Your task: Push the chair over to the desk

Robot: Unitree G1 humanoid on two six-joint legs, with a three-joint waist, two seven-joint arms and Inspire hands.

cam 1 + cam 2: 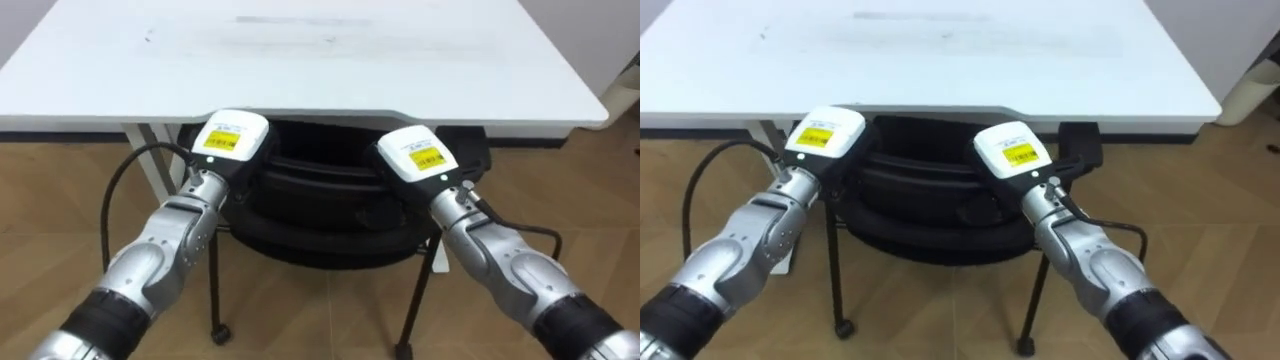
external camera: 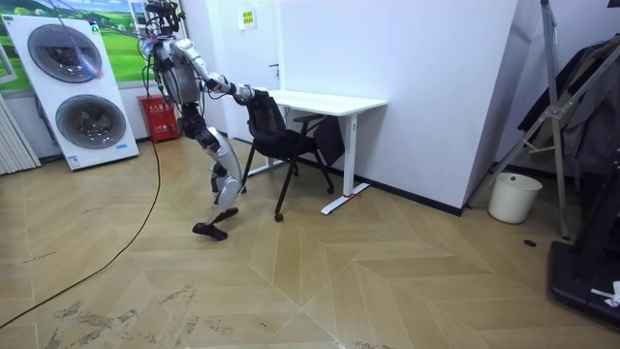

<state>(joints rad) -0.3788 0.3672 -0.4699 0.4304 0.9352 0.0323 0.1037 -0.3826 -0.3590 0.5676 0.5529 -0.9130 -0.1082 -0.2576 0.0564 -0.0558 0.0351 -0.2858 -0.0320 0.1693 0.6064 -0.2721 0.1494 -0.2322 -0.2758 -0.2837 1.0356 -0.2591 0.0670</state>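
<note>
Black chair (image 1: 320, 225) sits at the table's near edge, seat approx. half under the white top, backrest just short of the edge & facing the robot; thin black legs stand on the wood floor (image 2: 339, 281) in front of the table (image 1: 300, 60). Left hand (image 1: 232, 140) is at the backrest's top, toward the table's left leg; right hand (image 1: 420, 155) is at the same height on the backrest's other end, toward the table's right side. Both show their backs w/ yellow labels, wrists up, forearms reaching in from below. Fingers of each are hidden past the hand & against the backrest, so can't tell if they're straight or curled, or whether they grip the rest or just lie on it. Table top is plain white, faint scuff marks near its far side. In the room view the robot stands on the side of the chair away from the table, torso leaning slightly back from it, both arms out to the backrest, one foot set back. The table stands against a white wall. Stacked washers (image 2: 77, 87) are well off from the table on the room view's left, w/ a red box (image 2: 160, 116) between them & the table. White bucket (image 2: 513, 197) stands by the wall well to the table's other side, & a clothes rack (image 2: 572, 107) further out past it.
</note>
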